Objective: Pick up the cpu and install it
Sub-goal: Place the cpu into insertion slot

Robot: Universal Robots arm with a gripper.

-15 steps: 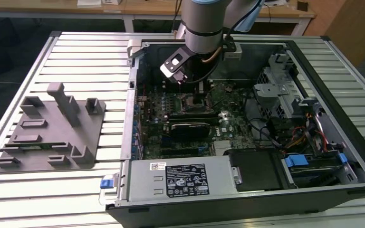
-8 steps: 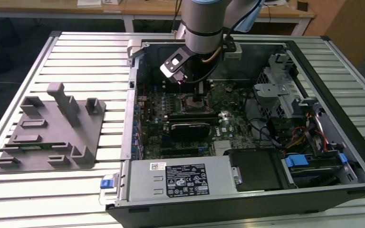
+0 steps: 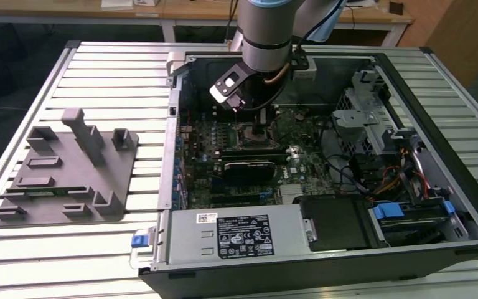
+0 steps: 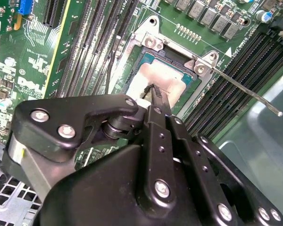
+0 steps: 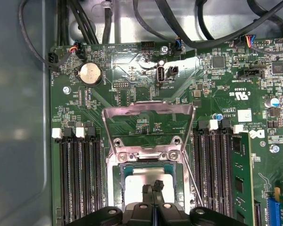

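Inside the open computer case (image 3: 438,124) on the counter (image 3: 98,68), the pincer (image 3: 257,132) hung low over the motherboard (image 5: 146,70). In both wrist views the pincer (image 4: 152,90) (image 5: 153,187) was clenched, tips together, nothing between them, over the middle of the cpu (image 4: 172,77) (image 5: 134,183). The cpu lay flat in the socket frame (image 5: 115,186), with the load plate (image 5: 148,109) raised. Contact unclear. This looked like seating. Probably best done with light, straight-down pressure at centre, chip square to the frame, no sideways drag, keeping off the lever (image 4: 247,92).
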